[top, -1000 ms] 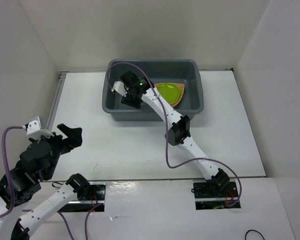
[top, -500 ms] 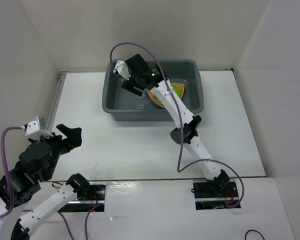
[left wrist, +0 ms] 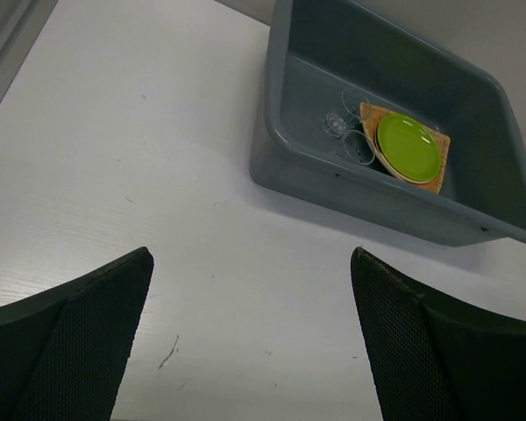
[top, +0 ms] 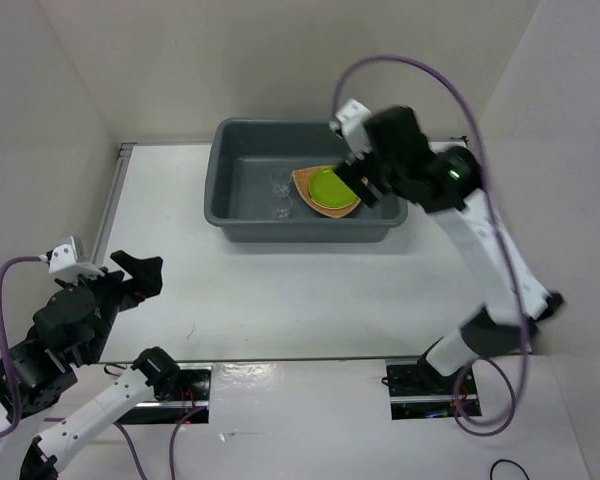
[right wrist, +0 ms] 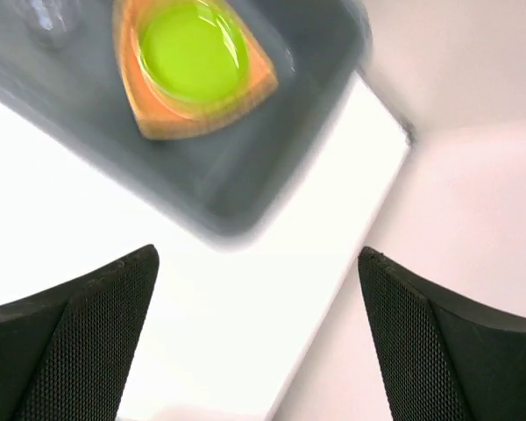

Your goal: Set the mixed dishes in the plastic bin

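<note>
The dark grey plastic bin (top: 221, 205) stands at the back middle of the table. Inside it the lime-green plate (top: 332, 187) lies on the woven orange-brown tray (top: 304, 181), with two clear cups (top: 279, 181) to their left. The cream plate is hidden. My right gripper (top: 363, 180) is open and empty, raised above the bin's right end. Its wrist view is blurred and shows the plate (right wrist: 193, 53), tray (right wrist: 149, 118) and bin (right wrist: 245, 175). My left gripper (top: 145, 273) is open and empty over the near left table. Its wrist view shows the bin (left wrist: 333, 175), plate (left wrist: 408, 147) and cups (left wrist: 337, 123).
White walls enclose the table on the left, back and right. A metal strip (top: 115, 190) runs along the table's left edge. The right arm's purple cable (top: 410, 65) loops high above the bin's right end.
My right gripper has risen out of the bin's left part and swung to the right, empty. Two clear cups now show in the bin's left half. The left arm has barely moved.
</note>
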Controlling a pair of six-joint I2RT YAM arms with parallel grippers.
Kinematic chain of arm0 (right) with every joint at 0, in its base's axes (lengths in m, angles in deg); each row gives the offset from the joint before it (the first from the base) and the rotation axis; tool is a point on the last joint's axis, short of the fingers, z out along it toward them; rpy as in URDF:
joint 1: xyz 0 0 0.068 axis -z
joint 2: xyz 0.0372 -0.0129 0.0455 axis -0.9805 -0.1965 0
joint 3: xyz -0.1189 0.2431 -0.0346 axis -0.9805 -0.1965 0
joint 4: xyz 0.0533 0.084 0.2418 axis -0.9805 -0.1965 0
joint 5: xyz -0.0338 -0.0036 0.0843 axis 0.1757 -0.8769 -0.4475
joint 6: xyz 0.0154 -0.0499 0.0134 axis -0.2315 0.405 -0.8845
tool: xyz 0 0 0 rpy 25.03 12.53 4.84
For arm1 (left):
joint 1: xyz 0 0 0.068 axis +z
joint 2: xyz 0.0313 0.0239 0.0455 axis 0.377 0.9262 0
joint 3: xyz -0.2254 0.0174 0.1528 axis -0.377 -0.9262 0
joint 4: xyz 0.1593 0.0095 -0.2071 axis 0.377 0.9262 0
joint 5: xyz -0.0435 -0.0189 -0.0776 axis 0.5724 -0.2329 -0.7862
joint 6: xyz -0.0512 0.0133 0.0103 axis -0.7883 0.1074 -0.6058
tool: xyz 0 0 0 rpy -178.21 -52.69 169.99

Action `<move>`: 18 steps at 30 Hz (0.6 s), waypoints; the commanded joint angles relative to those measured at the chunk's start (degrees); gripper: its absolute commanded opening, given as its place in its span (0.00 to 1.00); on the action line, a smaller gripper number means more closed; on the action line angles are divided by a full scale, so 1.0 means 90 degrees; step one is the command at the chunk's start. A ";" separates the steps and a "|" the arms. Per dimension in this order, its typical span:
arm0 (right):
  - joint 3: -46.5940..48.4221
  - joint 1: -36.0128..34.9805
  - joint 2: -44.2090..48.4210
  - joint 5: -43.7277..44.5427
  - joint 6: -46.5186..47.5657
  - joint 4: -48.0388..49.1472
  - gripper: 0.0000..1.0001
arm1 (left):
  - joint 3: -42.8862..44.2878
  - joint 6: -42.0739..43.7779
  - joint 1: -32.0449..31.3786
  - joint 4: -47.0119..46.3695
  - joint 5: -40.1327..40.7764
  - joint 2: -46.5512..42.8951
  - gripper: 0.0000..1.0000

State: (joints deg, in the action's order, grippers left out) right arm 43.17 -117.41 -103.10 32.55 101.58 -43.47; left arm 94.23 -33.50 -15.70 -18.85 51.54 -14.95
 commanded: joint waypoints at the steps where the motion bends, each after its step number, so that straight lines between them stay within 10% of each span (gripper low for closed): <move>1: -0.2342 0.0309 0.2035 0.0324 -0.0042 -0.0176 0.99 | -0.0017 -0.0028 -0.0033 -0.0133 0.0042 -0.0109 1.00; 8: -0.6336 0.2007 0.5563 -0.0132 0.0911 -0.0176 0.99 | -0.0017 0.0216 -0.0150 -0.0250 -0.0222 0.0252 1.00; 18: -0.7738 0.4851 0.7990 -0.1580 0.2703 -0.0049 0.99 | -0.0017 0.0411 -0.0209 -0.0377 -0.0398 0.0838 1.00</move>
State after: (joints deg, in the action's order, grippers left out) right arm -25.51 -75.51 -34.29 23.20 120.29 -46.25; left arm 94.23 -31.58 -17.38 -20.07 48.61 -8.83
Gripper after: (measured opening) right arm 0.985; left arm 0.995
